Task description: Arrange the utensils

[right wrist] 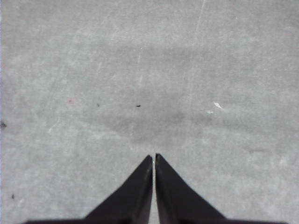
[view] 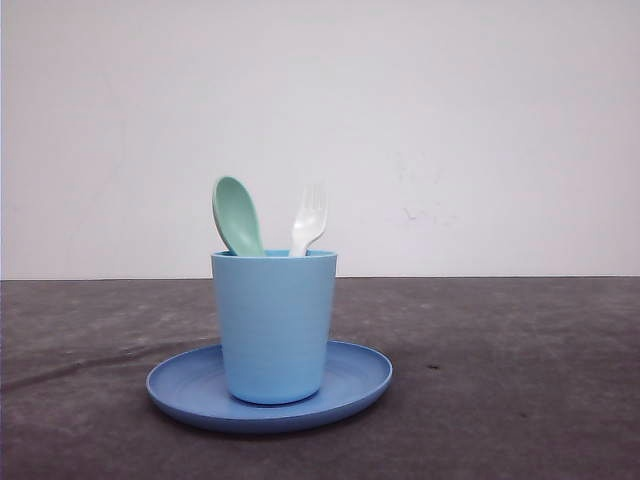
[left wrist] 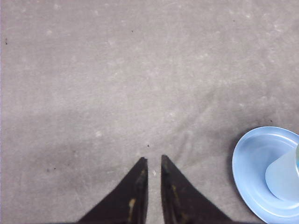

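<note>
Task apparently complete, judging from the front view: mint-green plastic spoon with a thick handle (view: 238, 215) and small white plastic fork with four tines (view: 309, 220) both standing heads-up inside the light blue plastic cup (view: 274, 325), just left of frame centre. Spoon toward the cup's left, fork toward its right, slightly apart at the top. Cup upright on the round blue plate (view: 352, 383), plate flat on the dark grey counter (view: 520, 380). Nothing loose left lying around.

Left gripper (left wrist: 154, 161) hovering over bare counter, jaws nearly together with a slim gap, holding nothing; plate rim at lower right of that frame. Right gripper (right wrist: 154, 157) likewise above bare counter, jaws pressed together, empty.
</note>
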You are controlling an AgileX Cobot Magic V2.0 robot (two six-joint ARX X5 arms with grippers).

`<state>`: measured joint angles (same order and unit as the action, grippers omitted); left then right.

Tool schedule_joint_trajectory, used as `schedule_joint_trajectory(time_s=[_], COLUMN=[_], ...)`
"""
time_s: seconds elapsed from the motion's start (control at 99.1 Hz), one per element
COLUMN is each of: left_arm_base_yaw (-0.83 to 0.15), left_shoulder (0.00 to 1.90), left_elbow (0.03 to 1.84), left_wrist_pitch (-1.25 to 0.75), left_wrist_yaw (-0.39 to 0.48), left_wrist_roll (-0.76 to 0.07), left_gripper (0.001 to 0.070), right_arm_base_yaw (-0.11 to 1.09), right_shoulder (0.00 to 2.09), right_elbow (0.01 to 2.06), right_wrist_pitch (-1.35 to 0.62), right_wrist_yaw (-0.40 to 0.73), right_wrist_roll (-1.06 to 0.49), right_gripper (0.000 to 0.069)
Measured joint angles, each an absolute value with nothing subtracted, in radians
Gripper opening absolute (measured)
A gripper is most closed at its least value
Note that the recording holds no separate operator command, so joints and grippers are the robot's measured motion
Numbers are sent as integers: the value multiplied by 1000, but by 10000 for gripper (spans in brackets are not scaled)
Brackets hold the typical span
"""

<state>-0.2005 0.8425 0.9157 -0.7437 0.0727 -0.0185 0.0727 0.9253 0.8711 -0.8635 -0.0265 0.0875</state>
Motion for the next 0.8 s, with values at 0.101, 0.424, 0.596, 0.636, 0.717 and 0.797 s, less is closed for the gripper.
schedule_joint_trajectory(time_s=[0.101, 0.424, 0.596, 0.636, 0.717, 0.797], left_arm_base_yaw=[-200, -94, -50, -48, -48, -48], left_shoulder=[842, 624, 402, 351, 264, 196], left_elbow=[916, 705, 449, 391, 284, 188], left_wrist_pitch=[-744, -501, -321, -291, -245, -214], left_wrist_yaw=[73, 48, 47, 48, 44, 28], left_wrist_roll=[-19, 25, -14, -22, -35, -47], left_gripper=[25, 25, 25, 25, 25, 25], right_arm_base_yaw=[73, 73, 73, 73, 73, 73], right_shoulder=[925, 925, 925, 925, 925, 925], right_elbow=[871, 871, 871, 871, 871, 871], right_wrist_pitch=[-863, -863, -863, -863, -863, -863], right_wrist_yaw=[-27, -27, -26, -26, -26, -27], right_wrist_roll=[88, 91, 91, 91, 91, 91], right_gripper=[9, 9, 9, 9, 9, 9])
